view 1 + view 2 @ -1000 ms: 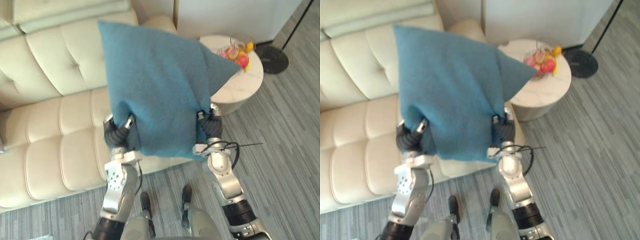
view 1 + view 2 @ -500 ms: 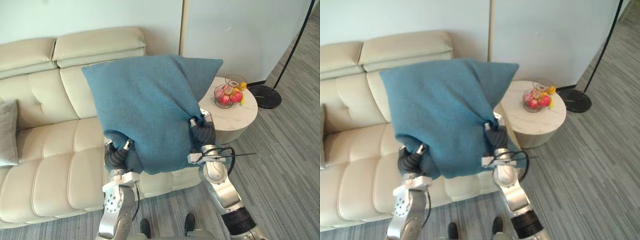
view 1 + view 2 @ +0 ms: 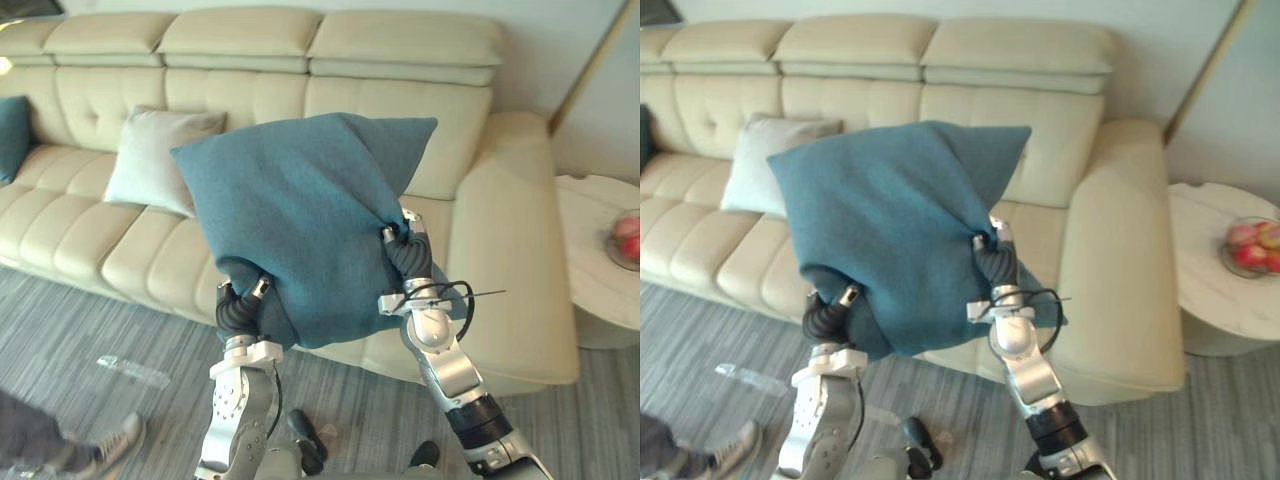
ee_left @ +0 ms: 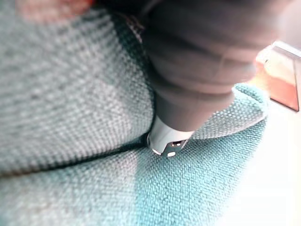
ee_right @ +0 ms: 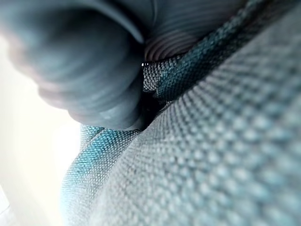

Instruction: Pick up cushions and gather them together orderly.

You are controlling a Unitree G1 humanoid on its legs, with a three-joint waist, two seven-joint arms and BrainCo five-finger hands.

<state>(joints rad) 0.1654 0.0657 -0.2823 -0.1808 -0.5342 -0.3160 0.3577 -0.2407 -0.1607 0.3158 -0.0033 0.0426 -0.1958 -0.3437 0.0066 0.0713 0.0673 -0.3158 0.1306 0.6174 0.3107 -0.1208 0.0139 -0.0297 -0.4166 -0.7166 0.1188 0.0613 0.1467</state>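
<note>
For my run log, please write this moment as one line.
stage: holding | teal cushion held up between left hand and right hand | light grey cushion on cream sofa

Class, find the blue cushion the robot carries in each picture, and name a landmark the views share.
Left eye view: blue cushion at centre, raised before the sofa.
Right eye view: blue cushion left of centre.
Left wrist view: its weave close up against the left hand.
Right wrist view: its weave beside the right hand.
Landmark: the grey cushion on the sofa, left of it in both eye views.
</note>
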